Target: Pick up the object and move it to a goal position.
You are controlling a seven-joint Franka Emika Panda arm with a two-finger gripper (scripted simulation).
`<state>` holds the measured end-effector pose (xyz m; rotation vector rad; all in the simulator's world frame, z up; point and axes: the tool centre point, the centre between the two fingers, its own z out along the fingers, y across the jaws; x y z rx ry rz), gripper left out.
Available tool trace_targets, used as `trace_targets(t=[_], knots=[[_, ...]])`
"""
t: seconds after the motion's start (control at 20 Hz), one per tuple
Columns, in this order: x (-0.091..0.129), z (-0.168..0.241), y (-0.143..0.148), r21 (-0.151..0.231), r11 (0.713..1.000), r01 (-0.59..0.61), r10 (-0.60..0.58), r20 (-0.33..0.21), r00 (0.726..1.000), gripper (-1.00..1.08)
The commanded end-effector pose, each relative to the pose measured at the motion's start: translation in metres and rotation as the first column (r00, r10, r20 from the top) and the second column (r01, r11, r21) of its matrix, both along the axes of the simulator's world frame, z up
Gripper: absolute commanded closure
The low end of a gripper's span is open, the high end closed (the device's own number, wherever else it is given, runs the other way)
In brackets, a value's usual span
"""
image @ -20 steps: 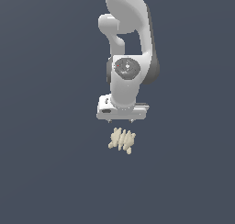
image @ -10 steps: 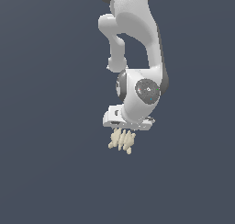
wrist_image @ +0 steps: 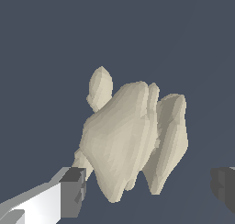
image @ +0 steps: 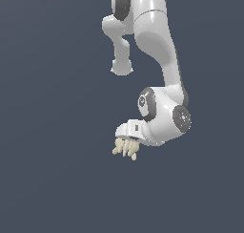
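The cream, ridged object (wrist_image: 133, 138) fills the middle of the frame against plain dark ground. The gripper (wrist_image: 149, 191) stands spread, one fingertip (wrist_image: 73, 191) on each side, neither clearly touching it.

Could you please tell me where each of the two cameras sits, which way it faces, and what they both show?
Exterior view: off the arm, facing the white arm as it bends down over the cream object; its exact position cannot be told.
Wrist view: on the wrist, looking along the gripper at the object, with two dark-padded fingertips set apart either side.
Shared: the object and the gripper.
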<state>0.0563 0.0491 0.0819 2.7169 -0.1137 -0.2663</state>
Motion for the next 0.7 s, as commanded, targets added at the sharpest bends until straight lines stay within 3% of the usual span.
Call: trace_targets(t=[0.0, 0.3, 0.65], knots=[[0.004, -0.005, 0.005, -0.060, 0.998, 0.010, -0.010, -0.001, 1.000, -1.00], [0.009, -0.013, 0.016, -0.165, 0.986, 0.025, -0.024, 0.008, 1.000, -1.00], [0.010, -0.017, 0.024, -0.226, 0.974, 0.033, -0.030, 0.019, 0.999, -1.00]])
